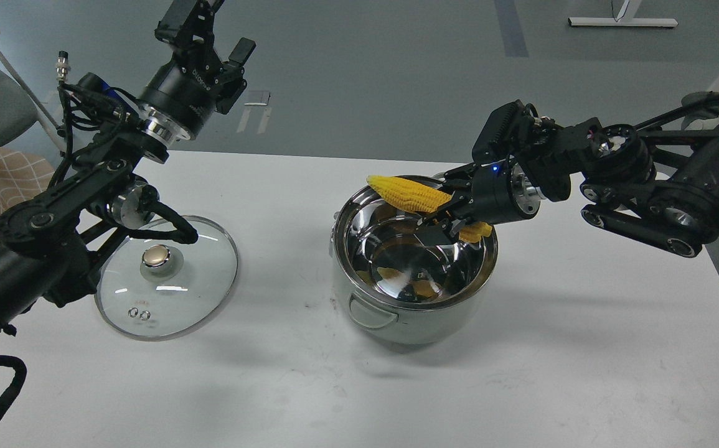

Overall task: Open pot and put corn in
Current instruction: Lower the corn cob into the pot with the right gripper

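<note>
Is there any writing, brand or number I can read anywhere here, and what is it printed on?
Small pale lettering on the black wrist housing of the left arm: too small and tilted to read for sure.
Pot, corn, glass lid, table: no text visible.

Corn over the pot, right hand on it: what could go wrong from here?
1. The bright yellow corn cob is held over the opening of the shiny stainless-steel pot, not yet inside; released now, it would most likely drop in.
2. The right hand sits low at the rim and could knock the pot when pulling back.
3. The round glass lid lies beneath the left arm, which could brush it.
</note>
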Controlling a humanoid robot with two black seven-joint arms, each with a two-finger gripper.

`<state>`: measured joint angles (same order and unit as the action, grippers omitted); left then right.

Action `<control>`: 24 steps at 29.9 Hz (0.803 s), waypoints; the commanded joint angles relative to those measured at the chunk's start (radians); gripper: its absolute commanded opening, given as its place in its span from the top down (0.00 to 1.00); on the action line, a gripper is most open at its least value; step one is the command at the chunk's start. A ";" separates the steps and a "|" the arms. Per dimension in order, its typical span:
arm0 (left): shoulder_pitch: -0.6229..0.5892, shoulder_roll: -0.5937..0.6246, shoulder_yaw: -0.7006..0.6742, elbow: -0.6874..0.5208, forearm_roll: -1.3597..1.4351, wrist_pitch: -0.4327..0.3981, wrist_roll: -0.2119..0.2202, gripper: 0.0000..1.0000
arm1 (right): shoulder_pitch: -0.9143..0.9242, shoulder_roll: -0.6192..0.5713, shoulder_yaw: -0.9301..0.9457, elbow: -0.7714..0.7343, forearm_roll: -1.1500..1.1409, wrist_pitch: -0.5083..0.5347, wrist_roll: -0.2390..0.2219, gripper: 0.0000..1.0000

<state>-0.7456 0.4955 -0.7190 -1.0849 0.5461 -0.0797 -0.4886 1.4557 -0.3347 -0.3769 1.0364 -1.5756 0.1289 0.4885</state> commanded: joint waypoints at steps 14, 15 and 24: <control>0.000 0.000 -0.007 -0.001 0.000 0.000 0.001 0.03 | -0.011 0.075 -0.069 -0.016 0.002 0.005 0.000 0.71; 0.000 0.000 -0.007 -0.001 0.000 0.000 0.001 0.03 | -0.011 0.077 -0.073 -0.016 0.000 0.005 0.000 0.68; 0.000 0.001 -0.008 -0.001 0.000 0.000 0.001 0.03 | -0.020 0.102 -0.077 -0.039 0.000 0.011 0.000 0.61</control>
<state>-0.7456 0.4955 -0.7271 -1.0861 0.5461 -0.0797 -0.4878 1.4402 -0.2398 -0.4538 1.0017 -1.5753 0.1377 0.4885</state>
